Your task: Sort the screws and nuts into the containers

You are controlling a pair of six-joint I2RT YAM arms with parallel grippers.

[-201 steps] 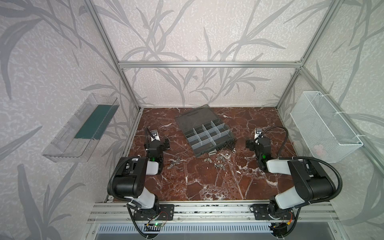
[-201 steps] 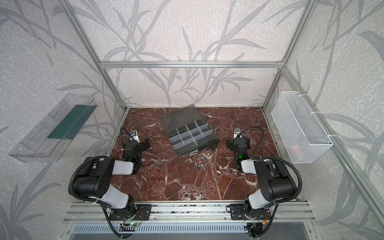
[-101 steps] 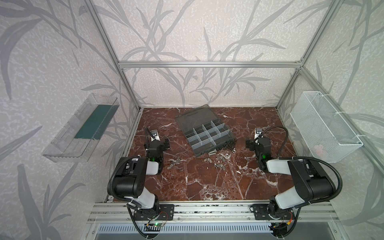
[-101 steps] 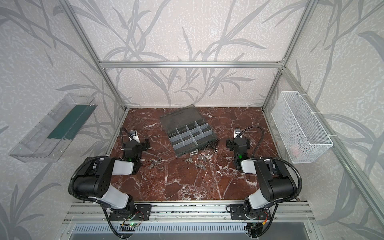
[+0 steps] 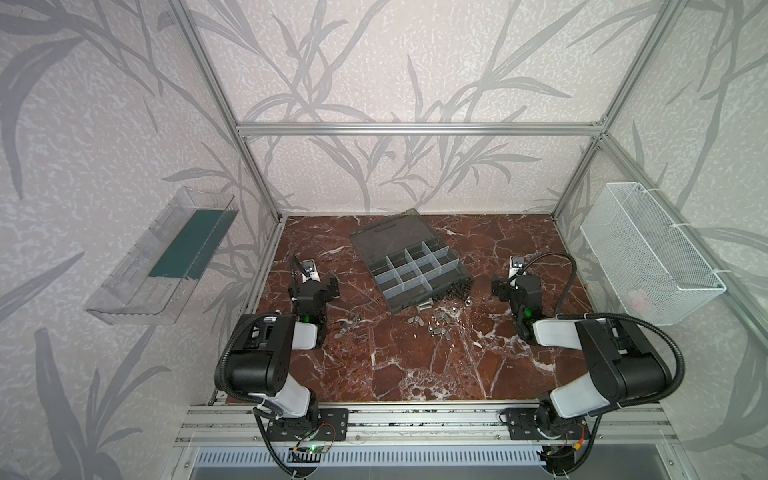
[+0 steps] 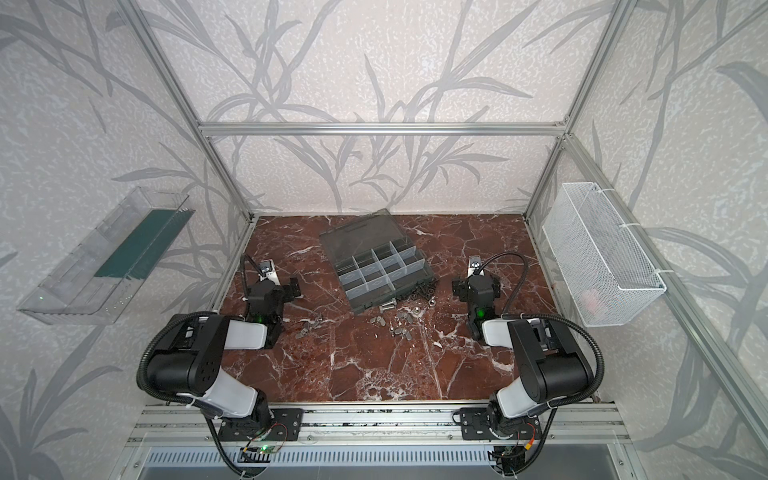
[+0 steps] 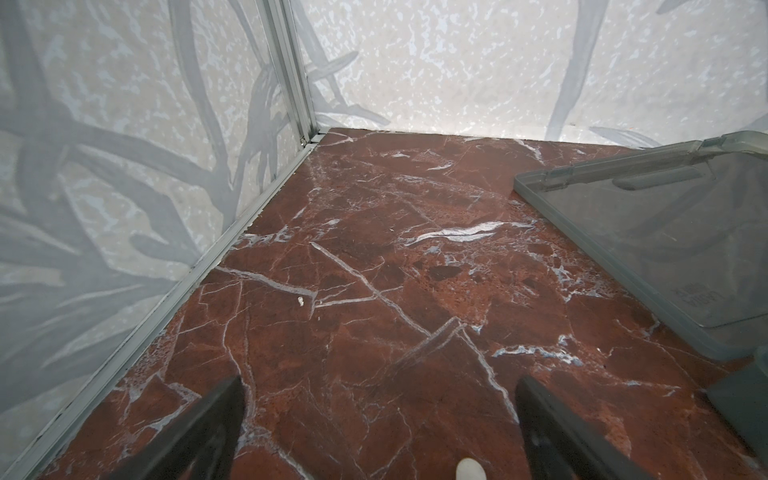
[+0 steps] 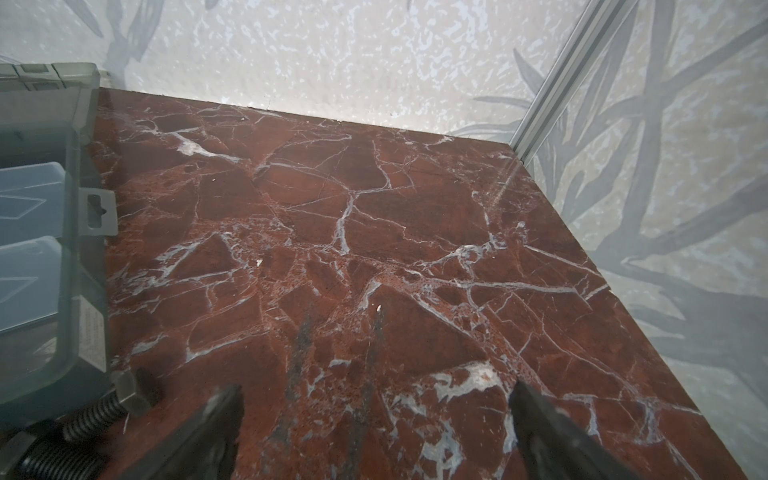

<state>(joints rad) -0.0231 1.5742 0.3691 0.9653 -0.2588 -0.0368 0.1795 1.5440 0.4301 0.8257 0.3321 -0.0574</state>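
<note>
The dark grey organizer case [image 5: 432, 286] lies open at mid-table, and its containers [image 5: 409, 272] look empty. Its smoky lid [image 5: 392, 237] lies flat behind it. Loose screws and nuts [image 5: 440, 322] are scattered in front of the case, with black ones [image 5: 457, 291] at its right corner and a few silver ones [image 5: 349, 326] near the left arm. In both top views the left gripper [image 5: 318, 286] [image 6: 276, 289] rests low to the left of the case. The right gripper [image 5: 517, 286] [image 6: 476, 286] rests low to its right. Both wrist views show open jaws over bare marble: the left gripper [image 7: 379, 382] and the right gripper [image 8: 376, 388].
A white wire basket [image 5: 648, 257] hangs on the right wall and a clear plastic tray [image 5: 166, 257] on the left wall. Aluminium frame posts and rails edge the red marble table [image 5: 415, 365]. Black bolts [image 8: 91, 419] lie beside the case wall [image 8: 70, 257], close to the right gripper.
</note>
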